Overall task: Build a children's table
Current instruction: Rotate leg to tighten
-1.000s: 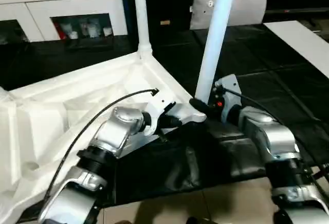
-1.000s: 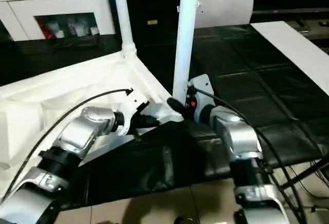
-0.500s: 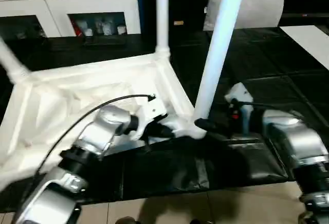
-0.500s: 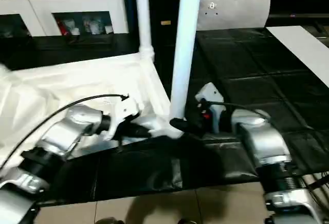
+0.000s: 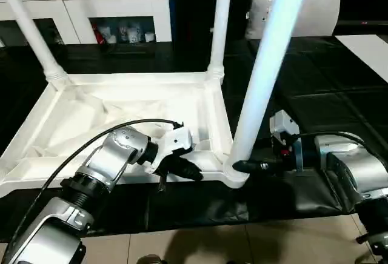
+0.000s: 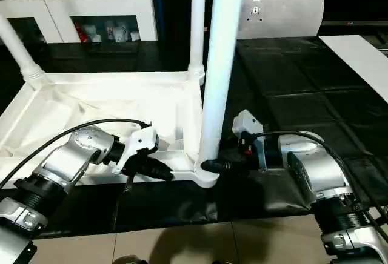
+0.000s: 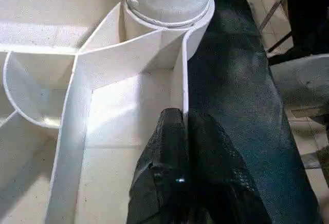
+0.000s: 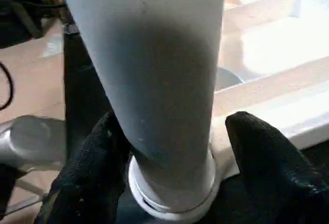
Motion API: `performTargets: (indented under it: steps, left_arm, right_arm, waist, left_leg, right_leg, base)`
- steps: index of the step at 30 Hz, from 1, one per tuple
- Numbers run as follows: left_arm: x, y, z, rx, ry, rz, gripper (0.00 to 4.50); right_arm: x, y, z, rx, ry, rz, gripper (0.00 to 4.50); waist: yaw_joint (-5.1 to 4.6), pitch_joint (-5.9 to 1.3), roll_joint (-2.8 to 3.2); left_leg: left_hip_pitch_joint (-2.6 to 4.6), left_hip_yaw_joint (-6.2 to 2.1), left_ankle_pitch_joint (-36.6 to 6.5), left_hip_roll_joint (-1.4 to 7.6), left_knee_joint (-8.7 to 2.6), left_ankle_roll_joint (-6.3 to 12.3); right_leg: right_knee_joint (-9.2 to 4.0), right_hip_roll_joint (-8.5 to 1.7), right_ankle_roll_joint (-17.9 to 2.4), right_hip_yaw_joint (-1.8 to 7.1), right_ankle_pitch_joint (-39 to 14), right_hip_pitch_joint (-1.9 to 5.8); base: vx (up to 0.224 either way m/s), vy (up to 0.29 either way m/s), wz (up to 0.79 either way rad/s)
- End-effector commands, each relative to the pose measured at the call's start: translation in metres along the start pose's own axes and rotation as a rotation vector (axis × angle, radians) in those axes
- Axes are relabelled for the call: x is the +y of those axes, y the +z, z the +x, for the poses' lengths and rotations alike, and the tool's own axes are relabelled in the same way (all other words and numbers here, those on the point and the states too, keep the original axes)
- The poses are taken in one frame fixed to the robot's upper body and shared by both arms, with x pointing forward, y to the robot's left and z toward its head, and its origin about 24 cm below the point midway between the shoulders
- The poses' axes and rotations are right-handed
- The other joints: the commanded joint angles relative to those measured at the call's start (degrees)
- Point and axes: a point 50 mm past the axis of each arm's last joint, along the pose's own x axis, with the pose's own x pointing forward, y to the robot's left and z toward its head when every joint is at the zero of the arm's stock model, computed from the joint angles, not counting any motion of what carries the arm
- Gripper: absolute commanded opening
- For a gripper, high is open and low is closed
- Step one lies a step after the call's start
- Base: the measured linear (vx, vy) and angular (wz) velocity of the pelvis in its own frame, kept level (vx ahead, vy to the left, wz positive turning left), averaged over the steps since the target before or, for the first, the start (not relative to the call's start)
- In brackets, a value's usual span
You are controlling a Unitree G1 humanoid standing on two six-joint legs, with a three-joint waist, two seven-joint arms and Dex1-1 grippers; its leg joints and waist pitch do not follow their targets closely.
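The children's table lies upside down on the black mat, its white ribbed top [image 5: 121, 112] facing up. Three white legs stand in its corner sockets: far left [image 5: 30, 28], far right [image 5: 219, 28] and near right [image 5: 267, 64]. My left gripper [image 5: 188, 170] is shut on the thin near rim wall of the top, close to the near right socket [image 7: 169, 8]; the wall runs down between its fingers [image 7: 164, 147]. My right gripper [image 5: 237, 166] is shut on the base of the near right leg [image 8: 154, 70], one black finger [image 8: 92, 167] on each side just above the socket collar.
White glass-door cabinets [image 5: 109, 9] line the back and a white pillow [image 5: 315, 9] leans at the back right. A white board [image 5: 370, 46] lies on the right. The black mat [image 5: 315, 94] reaches past the table, and tiled floor [image 5: 212, 246] shows at the front.
The whole picture has shifted, bringing the far left leg into view and showing the top squarer on. Both grippers remain at the near right corner; the left keeps its grip on the rim.
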Motion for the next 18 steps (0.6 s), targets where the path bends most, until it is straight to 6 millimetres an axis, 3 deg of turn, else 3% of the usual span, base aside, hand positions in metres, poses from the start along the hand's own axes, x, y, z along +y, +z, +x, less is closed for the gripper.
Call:
performTargets:
  steps: [1, 2, 12, 17, 18]
  left_arm:
    - [-0.002, 0.013, 0.002, -0.022, -0.056, 0.067, 0.0]
    - [-0.002, 0.013, 0.002, -0.023, -0.059, 0.067, 0.0]
    - [-0.002, 0.016, 0.004, -0.062, -0.053, 0.03, 0.0]
    - [0.001, 0.021, 0.008, -0.088, -0.002, -0.025, 0.0]
    - [0.004, 0.022, 0.011, -0.092, 0.045, -0.047, 0.0]
  right_arm:
    - [0.002, 0.004, -0.001, -0.004, 0.011, -0.026, 2.84]
    - [0.001, 0.003, -0.001, -0.004, 0.013, -0.025, 2.59]
    - [0.004, 0.0, 0.008, -0.061, 0.057, 0.034, 1.95]
    - [0.008, 0.0, 0.026, -0.117, 0.022, 0.091, 1.9]
    - [0.007, -0.001, 0.04, -0.119, -0.032, 0.115, 1.89]
  waist:
    - [-0.33, -4.18, -0.61]
    - [-0.32, -4.18, -0.63]
    - [-0.53, -4.0, -0.72]
    - [-1.06, -3.75, -0.59]
    - [-1.26, -3.69, -0.57]
  left_leg:
    - [0.14, -0.27, -10.7, 1.51, -3.93, 4.15]
    - [0.13, -0.26, -10.6, 1.52, -3.92, 4.23]
    - [0.06, -0.24, -11.18, 1.34, -3.95, 4.19]
    - [0.08, -0.4, -11.98, 1.3, -4.09, 3.62]
    - [0.27, -0.36, -12.75, 1.17, -4.04, 3.34]
  right_leg:
    - [-4.71, -3.63, -6.02, 3.34, -24.95, 3.46]
    - [-4.67, -3.63, -6.16, 3.36, -24.56, 3.45]
    - [-4.96, -3.63, -5.59, 3.2, -26.27, 3.45]
    - [-5.22, -3.57, -4.97, 3.01, -27.8, 3.4]
    - [-5.5, -3.58, -4.54, 2.94, -29.14, 3.22]
  base:
    - [0.0, 0.0, 0.0]
    - [0.0, 0.0, 0.0]
    - [0.0, 0.0, 0.0]
    - [0.0, 0.0, 0.0]
    - [0.0, 0.0, 0.0]
